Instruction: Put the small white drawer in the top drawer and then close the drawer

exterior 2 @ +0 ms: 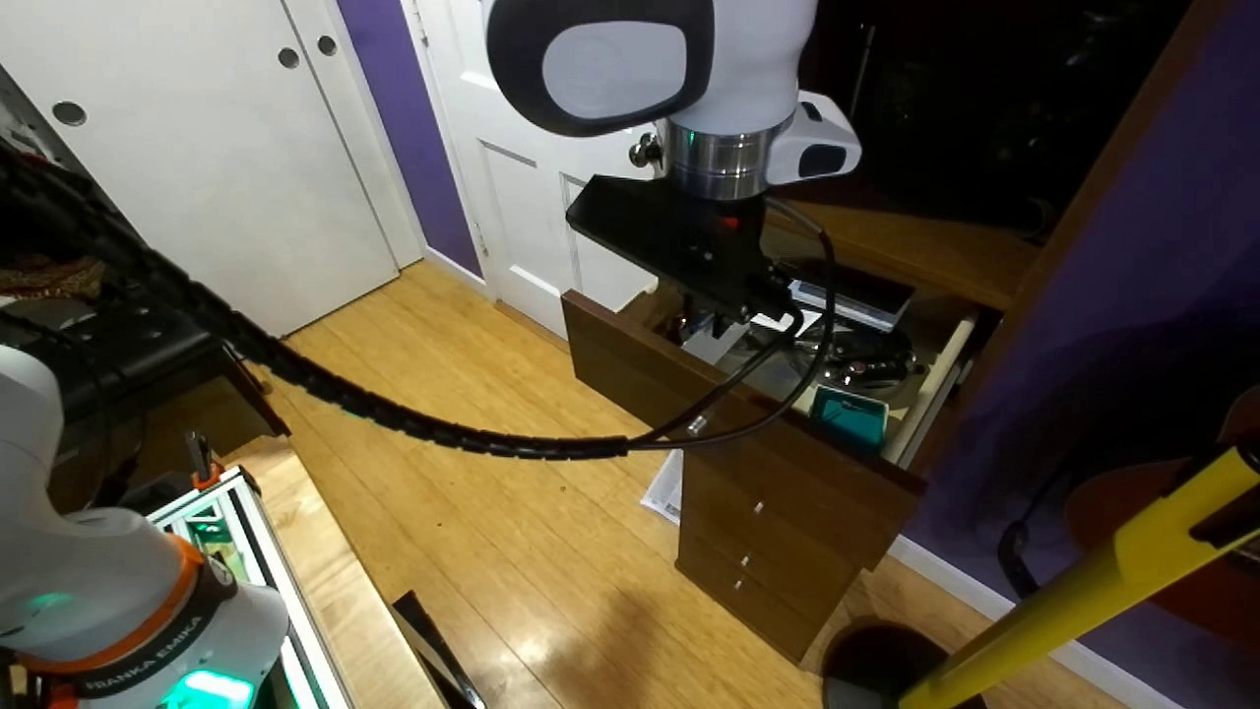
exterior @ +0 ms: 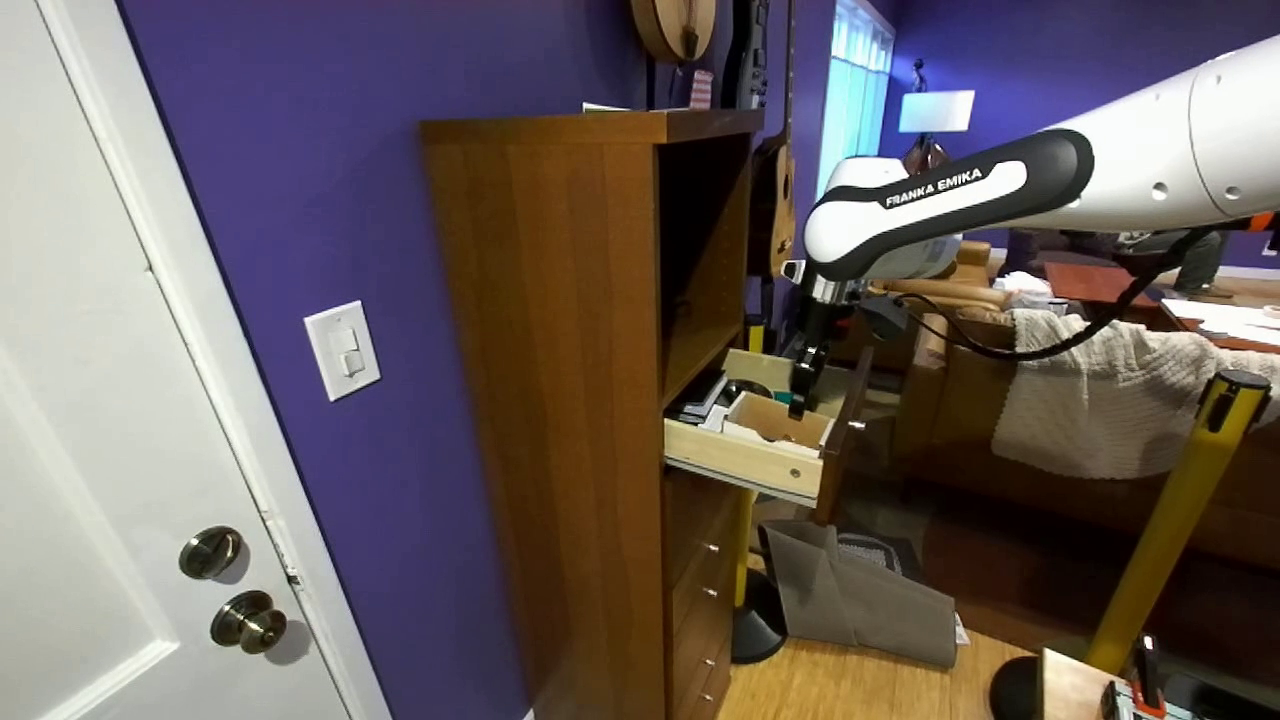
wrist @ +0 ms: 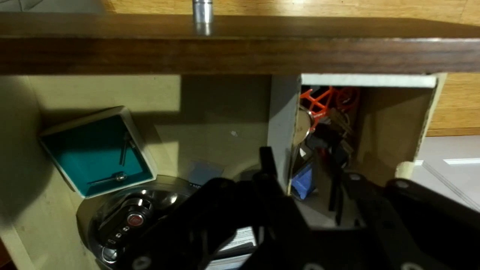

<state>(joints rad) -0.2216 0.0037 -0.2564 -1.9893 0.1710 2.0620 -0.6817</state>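
1. The small white drawer (wrist: 369,80), a topless cardboard box by the look of it, stands inside the pulled-out top drawer (exterior: 742,458), in a corner beside the front panel.
2. The gripper (wrist: 295,159) is down at one side wall of the box. Its fingers are spread, one outside that wall and one on the inner side; I can't tell whether either touches.
3. In the box I see an orange plastic piece (wrist: 318,103) among darker odds and ends.
4. Elsewhere in the drawer, a teal-lined tray (wrist: 97,150) holds two small metal pieces (wrist: 114,178); near it lies a car key fob (wrist: 129,221), in or under something shiny and rounded.
5. The brown wooden cabinet (exterior: 570,350) has its lower drawers (exterior 2: 802,537) pushed in.
6. The white Franka arm (exterior: 950,205) reaches over from the sofa (exterior: 940,430) side.
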